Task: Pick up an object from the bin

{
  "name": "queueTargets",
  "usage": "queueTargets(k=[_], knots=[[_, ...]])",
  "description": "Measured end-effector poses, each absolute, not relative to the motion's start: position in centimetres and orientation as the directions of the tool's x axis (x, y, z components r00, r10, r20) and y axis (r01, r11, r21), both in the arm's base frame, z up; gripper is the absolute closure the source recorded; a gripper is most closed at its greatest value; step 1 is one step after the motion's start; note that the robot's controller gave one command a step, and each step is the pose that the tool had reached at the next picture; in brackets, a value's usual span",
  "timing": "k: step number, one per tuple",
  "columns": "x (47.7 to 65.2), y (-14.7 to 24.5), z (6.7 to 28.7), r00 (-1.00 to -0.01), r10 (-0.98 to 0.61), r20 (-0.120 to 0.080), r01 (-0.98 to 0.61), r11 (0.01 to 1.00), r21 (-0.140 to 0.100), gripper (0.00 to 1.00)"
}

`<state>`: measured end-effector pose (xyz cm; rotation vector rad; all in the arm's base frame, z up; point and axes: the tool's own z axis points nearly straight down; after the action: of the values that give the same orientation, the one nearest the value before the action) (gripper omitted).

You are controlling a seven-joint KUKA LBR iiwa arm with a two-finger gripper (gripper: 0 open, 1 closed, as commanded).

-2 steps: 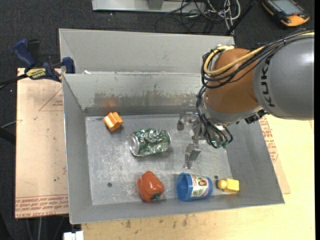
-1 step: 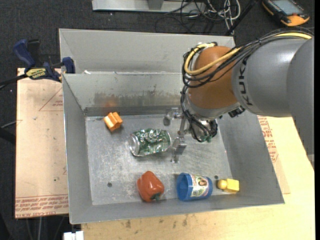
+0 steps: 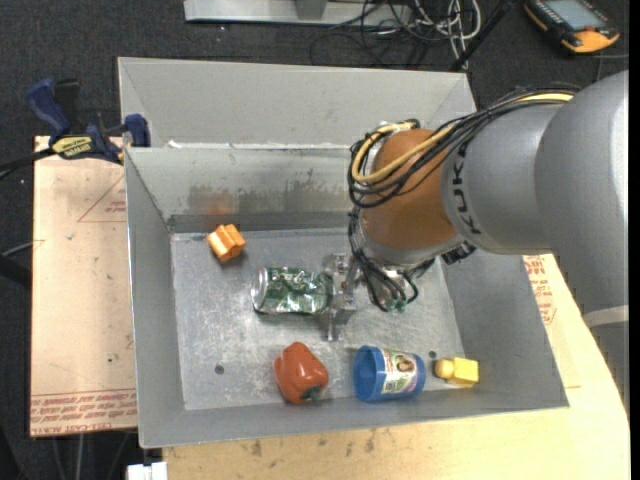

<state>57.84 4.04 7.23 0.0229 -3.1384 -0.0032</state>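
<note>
Gripper [image 3: 338,313] hangs low at mid-bin, pointing down under the orange wrist cover [image 3: 405,193], arm [image 3: 560,178] reaching in from the right; open or closed cannot be told. It sits right against the right end of a crushed green-and-silver can [image 3: 290,290] lying on its side at the centre of the grey metal bin [image 3: 210,328]. Also in bin: small orange block [image 3: 226,241] at back left; along the front, a red pepper-shaped toy [image 3: 300,372], a blue labelled tub [image 3: 388,373] on its side, and a small yellow piece [image 3: 458,370] just beside it.

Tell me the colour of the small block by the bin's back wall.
The small block is orange, clearest in the camera view.
</note>
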Motion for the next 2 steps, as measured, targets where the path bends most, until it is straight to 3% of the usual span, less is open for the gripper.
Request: queueTargets(k=[1, 2], knots=[[57.9, 4.0, 7.2, -1.000, -0.015, 0.003, -0.015, 1.000, 0.002, 1.00], [57.5, 4.7, 9.0, -1.000, -0.026, 0.000, -0.026, 1.000, 0.001, 1.00]])
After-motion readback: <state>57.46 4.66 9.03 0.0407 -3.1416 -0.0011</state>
